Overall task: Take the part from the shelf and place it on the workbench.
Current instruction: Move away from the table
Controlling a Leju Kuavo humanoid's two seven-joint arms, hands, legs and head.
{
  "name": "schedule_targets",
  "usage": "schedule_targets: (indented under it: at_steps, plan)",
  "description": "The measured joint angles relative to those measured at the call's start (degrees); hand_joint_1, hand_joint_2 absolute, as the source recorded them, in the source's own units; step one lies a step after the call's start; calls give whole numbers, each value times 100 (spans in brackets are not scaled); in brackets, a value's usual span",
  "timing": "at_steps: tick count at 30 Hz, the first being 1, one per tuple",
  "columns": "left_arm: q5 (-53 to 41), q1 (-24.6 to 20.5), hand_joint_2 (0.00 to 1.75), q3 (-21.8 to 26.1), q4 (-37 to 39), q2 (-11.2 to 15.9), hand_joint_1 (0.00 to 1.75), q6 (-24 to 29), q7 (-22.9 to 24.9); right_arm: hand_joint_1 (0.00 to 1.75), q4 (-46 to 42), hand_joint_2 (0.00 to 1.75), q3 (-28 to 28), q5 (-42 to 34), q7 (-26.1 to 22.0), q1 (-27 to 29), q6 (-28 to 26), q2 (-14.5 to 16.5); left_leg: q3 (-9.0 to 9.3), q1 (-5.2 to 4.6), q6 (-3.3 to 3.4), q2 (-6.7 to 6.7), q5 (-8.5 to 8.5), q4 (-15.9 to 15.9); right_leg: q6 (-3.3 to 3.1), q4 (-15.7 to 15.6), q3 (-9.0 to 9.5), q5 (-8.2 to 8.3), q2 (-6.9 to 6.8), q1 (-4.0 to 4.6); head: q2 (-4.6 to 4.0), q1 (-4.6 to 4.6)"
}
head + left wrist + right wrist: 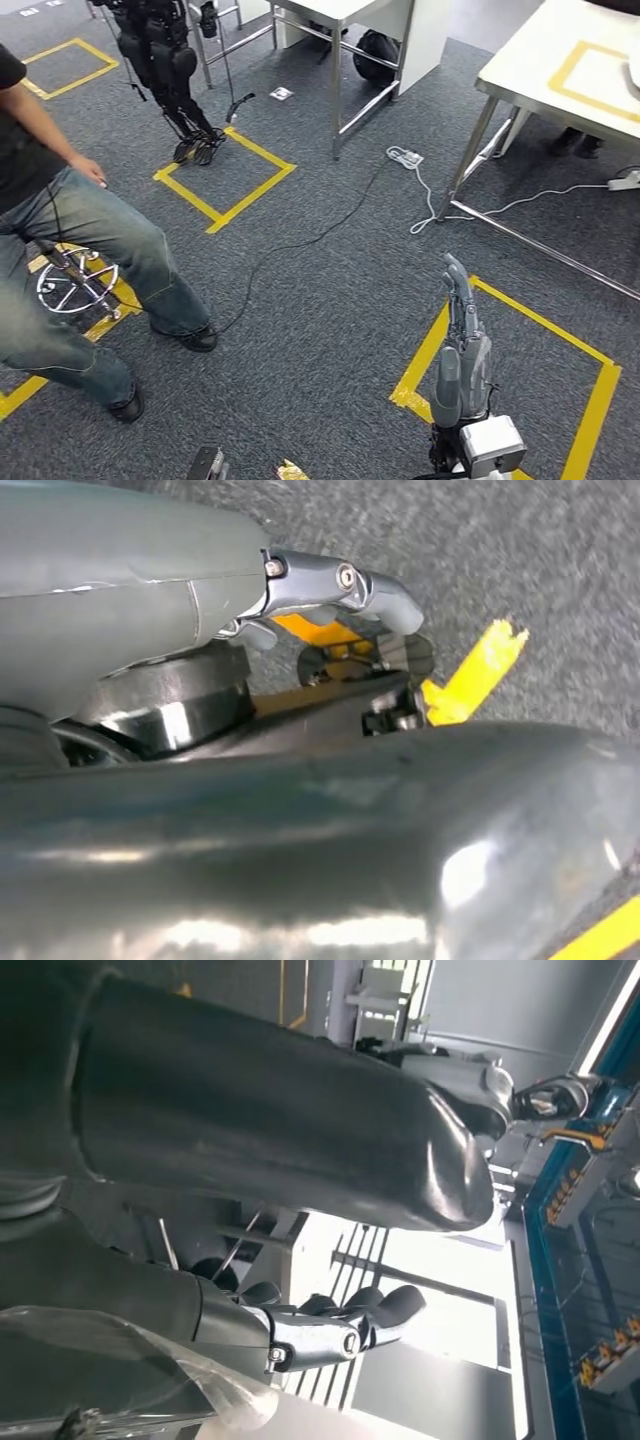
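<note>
A: How were the hands?

B: In the head view we saw the right hand (462, 340) raised at the lower right, fingers (458, 285) stretched up and close together, nothing in them. In the right wrist view its fingers (377, 1310) lay slightly bent, also on nothing.

A: And the left?

B: The left hand (302, 590) hung low over the grey carpet (528, 550). In its wrist view the fingers (377, 590) ran out nearly straight above a yellow tape end (475, 670). We could not tell whether it held anything.

A: The part?

B: We could not tell where it was; nothing we saw read clearly as the part.

A: Surroundings?

B: The white desk (528, 70) stood at the far right on metal legs, a yellow tape outline on its top. A white power strip (405, 157) lay on the carpet near its leg, cables trailing off it. A yellow tape square (596, 400) was on the floor just beside the right hand.

A: Anyone nearby?

B: A person (90, 250) in jeans and black shoes sat at the left, legs wide apart, by a chrome chair base (75, 285). A dark second robot (162, 60) stood at the far left, feet on the corner of another tape square (226, 180).
</note>
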Motion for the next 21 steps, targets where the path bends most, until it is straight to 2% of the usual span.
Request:
schedule_targets:
  at_steps: [1, 2, 3, 5, 6, 7, 9, 10, 11, 13, 15, 16, 17, 18, 19, 21]
  plan:
    - [0, 5, 0, 0, 0, 0, 0, -1, 0, 0, 1, 0, 0, -1, 1, 4, 0, -1, -2, -19, 9, -80, 3, 4, -27, 64, -66, 58, 6, 19, 0, 0]
    - [0, 9, 0, 0, 0, 1, 0, -2, 0, 0, 2, 0, -1, -1, 1, 6, 0, -1, 0, -32, 12, -166, 4, 9, -60, -105, -20, 223, 21, 35, 0, -1]
    - [0, 11, 0, 0, 0, 2, 0, -3, 0, 0, 2, 0, -1, -1, 1, 5, 0, -2, 4, -41, 13, -253, 5, 17, -96, -460, 121, 454, 72, 47, 1, 1]
    - [0, 5, 0, 0, 0, -3, 0, -4, 0, 0, -1, 0, -2, 0, 2, 5, -1, -2, -11, -45, 2, -407, 9, 44, -159, -1222, 448, 774, 369, 45, 1, -5]
    - [-1, 1, 0, 0, 0, -5, 0, -4, 0, 0, -2, 0, -2, 1, 2, 8, -2, -2, -35, -38, -16, -470, 17, 55, -175, -1442, 554, 831, 491, 43, 1, -3]
    - [-1, 1, 0, 0, 0, -8, 0, -4, 0, 0, -3, 0, -2, 0, 3, 10, -4, -2, -65, -22, -46, -532, 33, 61, -187, -1527, 598, 827, 565, 44, 1, -3]
    - [-2, 11, 0, 0, 0, -6, 0, -4, 0, 0, -5, 0, -3, 1, 3, 10, -8, -2, -106, 0, -115, -645, 64, 54, -213, -1571, 634, 862, 453, 47, 2, 8]
    - [-2, 17, 0, 0, 0, -5, 0, -4, 0, 0, -6, 0, -3, 1, 2, 7, -8, -2, -125, -7, -149, -583, 40, 88, -236, -1601, 654, 879, 374, 37, 2, 3]
    - [-2, 17, 0, 0, 0, -3, 0, -4, 0, 0, -9, 0, -4, 3, 1, 5, -9, -2, -176, -18, -183, -451, -41, 201, -255, -1631, 677, 893, 285, 24, 1, -4]
    - [-2, 4, 0, 0, 0, -1, 0, -4, 0, 0, -16, 0, -6, 5, 0, 12, -13, -2, -434, -8, -260, -96, -372, 768, -285, -1662, 707, 894, 96, 13, 0, -21]
    - [-2, -5, 0, 0, 0, 6, 0, -4, 0, 0, -19, 0, -8, 9, 1, 23, -19, -2, -761, 55, -335, 31, -679, 1482, -292, -1660, 711, 876, -95, 14, 1, -25]
    - [0, -4, 0, 0, 0, 12, 0, -4, 0, 0, -19, 0, -9, 10, 1, 29, -25, -2, -822, 86, -365, 49, -702, 1640, -286, -1659, 716, 866, -186, 12, 1, -25]
    - [2, -1, 0, 0, 0, 19, 0, -4, 0, 0, -19, 0, -9, 12, 1, 34, -30, -2, -770, 112, -389, 66, -615, 1571, -274, -1659, 727, 855, -268, 8, 1, -26]
    - [3, 4, 0, 0, 0, 26, 0, -4, 0, 0, -20, 0, -9, 14, 1, 41, -37, -2, -594, 131, -404, 106, -435, 1263, -257, -1658, 747, 841, -345, 3, 1, -26]
    - [4, 7, 0, -1, 0, 29, 0, -4, 0, 0, -23, 0, -9, 15, 1, 47, -43, -2, -364, 137, -412, 216, -259, 840, -234, -1659, 771, 822, -417, 3, 1, -27]
    - [4, 3, 0, -1, 0, 22, 0, -4, 0, 0, -39, 0, -9, 19, 0, 55, -52, -2, -17, 94, -378, 440, -80, 173, -174, -1651, 807, 782, -537, 26, 0, -27]
